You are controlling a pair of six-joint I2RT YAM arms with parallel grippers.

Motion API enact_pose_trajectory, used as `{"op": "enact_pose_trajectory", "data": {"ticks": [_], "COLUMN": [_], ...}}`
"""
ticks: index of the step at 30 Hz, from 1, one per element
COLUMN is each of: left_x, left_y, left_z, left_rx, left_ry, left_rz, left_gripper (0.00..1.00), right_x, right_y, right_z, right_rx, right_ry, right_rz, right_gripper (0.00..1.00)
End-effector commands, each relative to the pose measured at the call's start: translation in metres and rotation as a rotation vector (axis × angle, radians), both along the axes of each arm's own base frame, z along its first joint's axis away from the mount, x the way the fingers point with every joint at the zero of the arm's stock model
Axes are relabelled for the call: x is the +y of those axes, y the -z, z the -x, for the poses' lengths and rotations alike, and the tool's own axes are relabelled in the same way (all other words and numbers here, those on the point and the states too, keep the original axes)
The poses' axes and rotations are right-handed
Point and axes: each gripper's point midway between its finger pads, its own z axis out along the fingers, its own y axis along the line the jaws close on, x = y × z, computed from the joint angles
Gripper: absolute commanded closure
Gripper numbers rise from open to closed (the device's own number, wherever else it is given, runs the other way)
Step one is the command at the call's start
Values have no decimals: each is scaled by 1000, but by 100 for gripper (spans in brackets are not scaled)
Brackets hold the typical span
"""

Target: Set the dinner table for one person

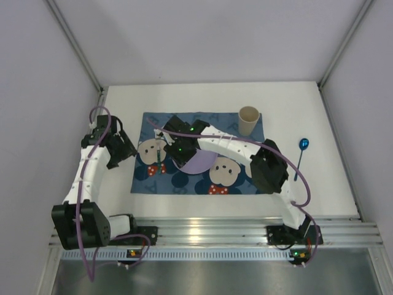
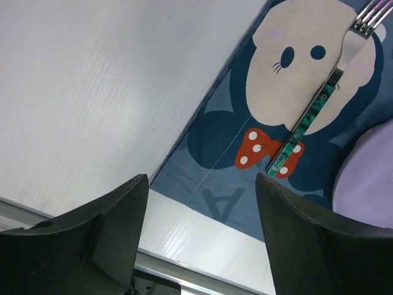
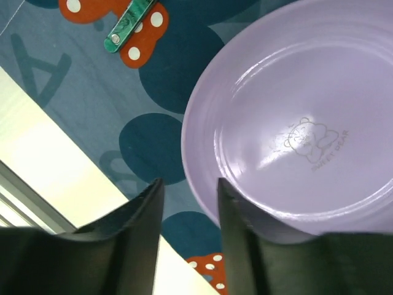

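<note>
1. The flat white dinner table (image 1: 307, 110) has a metal rail along its near edge. A blue cloth mat with bear faces (image 1: 142, 184) lies in the middle of the table.
2. A round purple plate (image 1: 199, 163) sits in the middle of the mat. It is bare, with a tiny bear drawn inside.
3. A beige cup (image 1: 249, 121) stands up at the mat's far right corner.
4. A green-handled metal fork (image 1: 160, 163) lies on the mat's left side. A blue spoon (image 1: 300, 161) lies near the table's right edge.
5. The right gripper (image 3: 189, 184) is over the plate's rim, a little open and holding nothing.
6. The left gripper (image 2: 202, 178) is by the mat's left edge, wide open and holding nothing.
</note>
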Motion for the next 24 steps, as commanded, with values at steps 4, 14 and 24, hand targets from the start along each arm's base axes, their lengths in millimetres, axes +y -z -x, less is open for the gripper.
{"op": "enact_pose_trajectory", "data": {"ticks": [4,14,24], "left_x": [-2,-16,-32], "left_y": [-6,0,14], "left_z": [-9,-24,-29], "left_rx": [-29,-52,-64], "left_ry": [19,58,95], "left_rz": [16,77,152], "left_gripper": [25,25,25], "right_x": [0,-293,-469], "right_y": [-66,-127,-46], "right_z": [-21,-66,-46], "right_rx": [-128,-327,-40], "right_ry": [62,890,1342], "right_rz": [-100,31,239], "right_gripper": [37,20,34]}}
